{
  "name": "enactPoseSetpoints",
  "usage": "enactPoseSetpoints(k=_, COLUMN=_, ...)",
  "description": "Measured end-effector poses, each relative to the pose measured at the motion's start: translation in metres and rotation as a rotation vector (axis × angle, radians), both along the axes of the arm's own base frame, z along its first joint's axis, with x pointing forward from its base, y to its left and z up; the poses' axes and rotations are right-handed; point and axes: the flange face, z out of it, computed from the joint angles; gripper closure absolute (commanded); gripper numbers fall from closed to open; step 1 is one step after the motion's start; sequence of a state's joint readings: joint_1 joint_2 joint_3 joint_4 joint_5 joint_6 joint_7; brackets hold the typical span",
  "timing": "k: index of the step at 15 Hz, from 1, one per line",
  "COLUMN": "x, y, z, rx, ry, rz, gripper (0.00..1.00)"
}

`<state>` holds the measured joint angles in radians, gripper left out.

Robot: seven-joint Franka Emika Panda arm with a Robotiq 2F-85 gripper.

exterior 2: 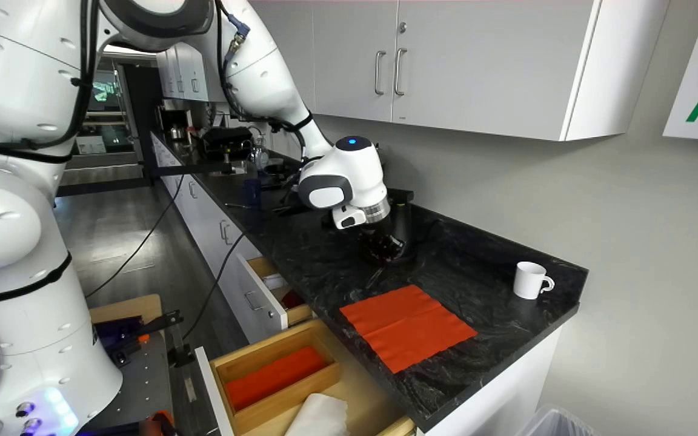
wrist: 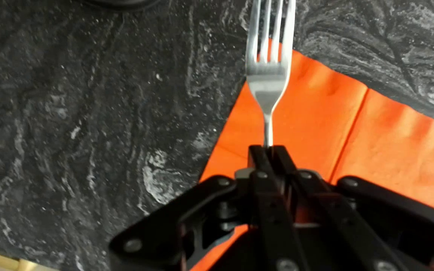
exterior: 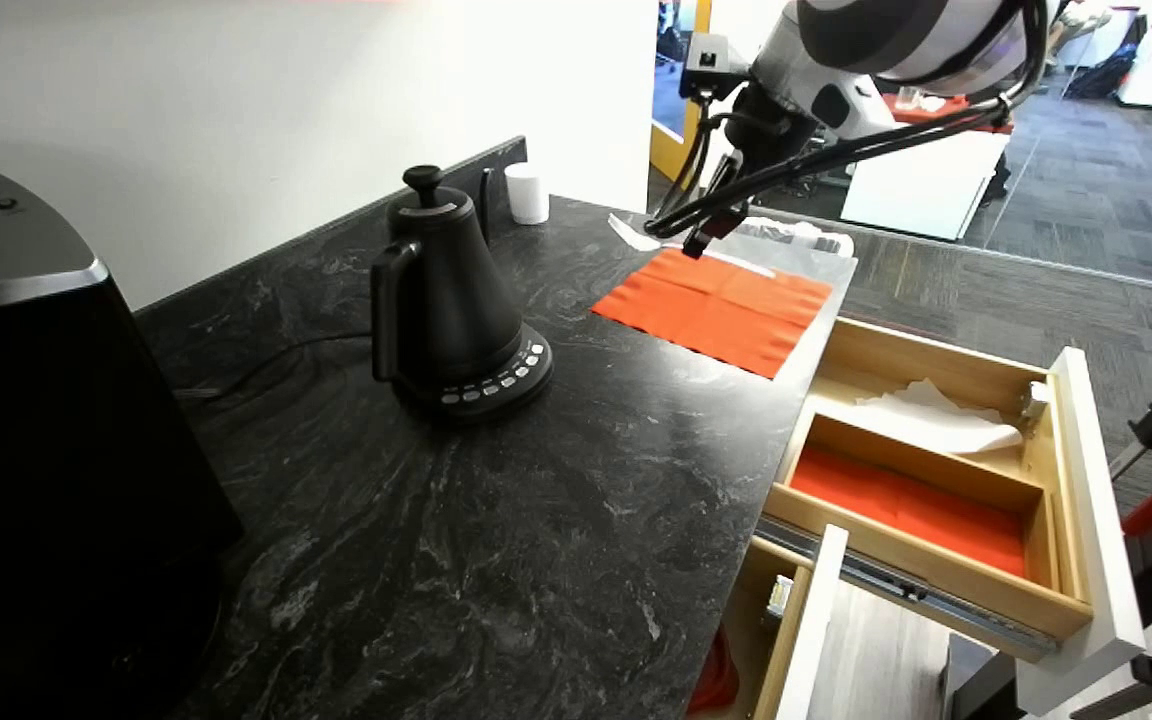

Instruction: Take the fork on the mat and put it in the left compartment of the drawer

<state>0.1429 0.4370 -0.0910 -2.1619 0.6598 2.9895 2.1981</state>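
silver fork (wrist: 268, 81) is pinched by its handle in my pincer (wrist: 268, 148), up off the orange mat (exterior: 721, 305) btw. open drawer (exterior: 936, 562) sits right of the mat in an exterior view.

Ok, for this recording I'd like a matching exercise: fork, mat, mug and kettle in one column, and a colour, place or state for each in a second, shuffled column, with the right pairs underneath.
Column one
1. fork
2. mat
3. mug
4. kettle

Column two
A. orange-red, spread on the countertop
B. black, standing upright with a knob on top
C. pinched by its handle in the gripper
D. white, standing upright with a loop handle

Right pairs: 1-C, 2-A, 3-D, 4-B
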Motion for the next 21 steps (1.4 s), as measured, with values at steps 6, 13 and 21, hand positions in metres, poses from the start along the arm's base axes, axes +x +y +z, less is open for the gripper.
enactPoseSetpoints(k=6, x=-0.022, y=0.064, z=-0.021, rx=0.012, ry=-0.014, rz=-0.231, gripper=0.96)
enactPoseSetpoints(k=13, x=-0.059, y=0.081, z=-0.035, rx=-0.011, ry=0.000, rz=-0.355, gripper=0.96)
enactPoseSetpoints(k=21, x=-0.062, y=0.097, z=-0.026, rx=-0.048, ry=-0.033, rz=-0.301, gripper=0.96)
